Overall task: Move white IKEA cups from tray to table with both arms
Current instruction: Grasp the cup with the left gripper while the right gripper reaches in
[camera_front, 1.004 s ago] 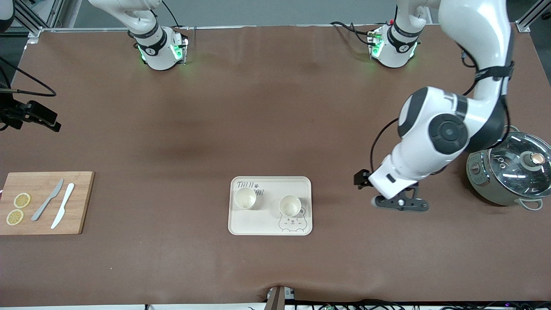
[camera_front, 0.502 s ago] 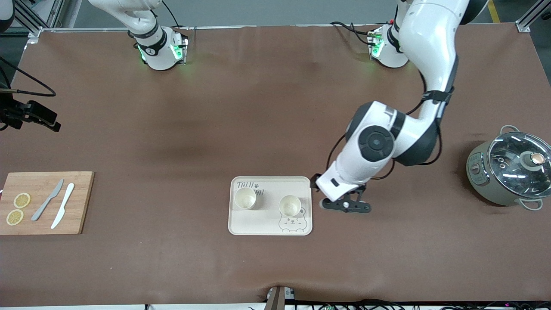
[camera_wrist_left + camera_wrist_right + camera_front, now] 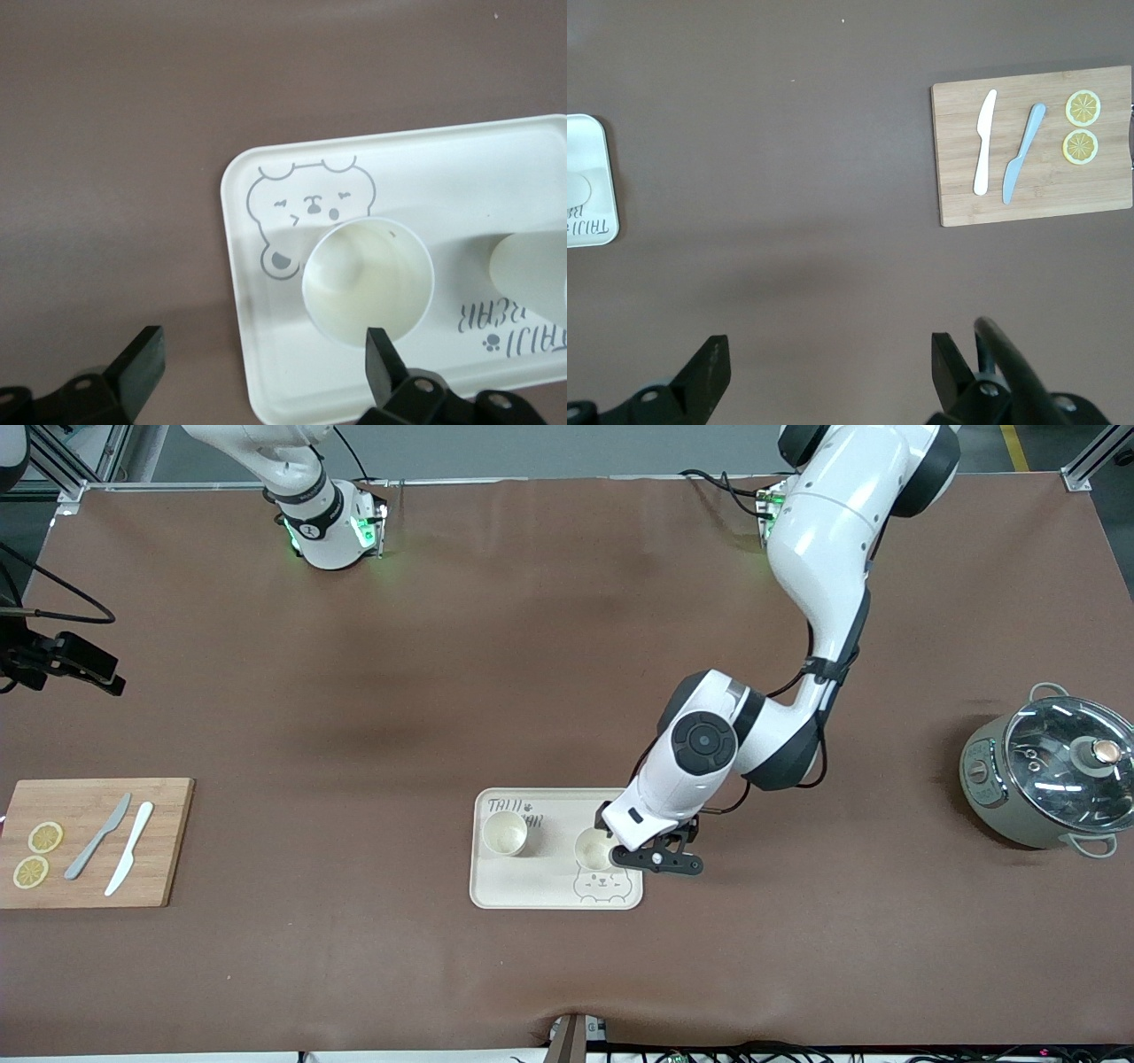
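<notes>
Two white IKEA cups [image 3: 505,833] [image 3: 594,849] stand upright on the cream bear-printed tray [image 3: 540,890]. My left gripper [image 3: 657,861] is open and empty over the tray's edge at the left arm's end, just beside the cup by the bear print. In the left wrist view that cup [image 3: 368,279] lies close to one fingertip [image 3: 381,350], and the other cup [image 3: 532,274] shows at the edge. The left gripper [image 3: 263,354] spans the tray's rim [image 3: 239,292]. My right gripper [image 3: 828,354] is open and empty, high over bare table.
A wooden cutting board [image 3: 168,841] with two knives [image 3: 97,837] and lemon slices [image 3: 44,837] lies at the right arm's end. A grey pot with a glass lid [image 3: 1050,771] stands at the left arm's end. The table cover is brown.
The left arm has swung from beside the pot toward the tray. Its open gripper now hangs over the tray's edge next to a cup. The cups have not moved.
</notes>
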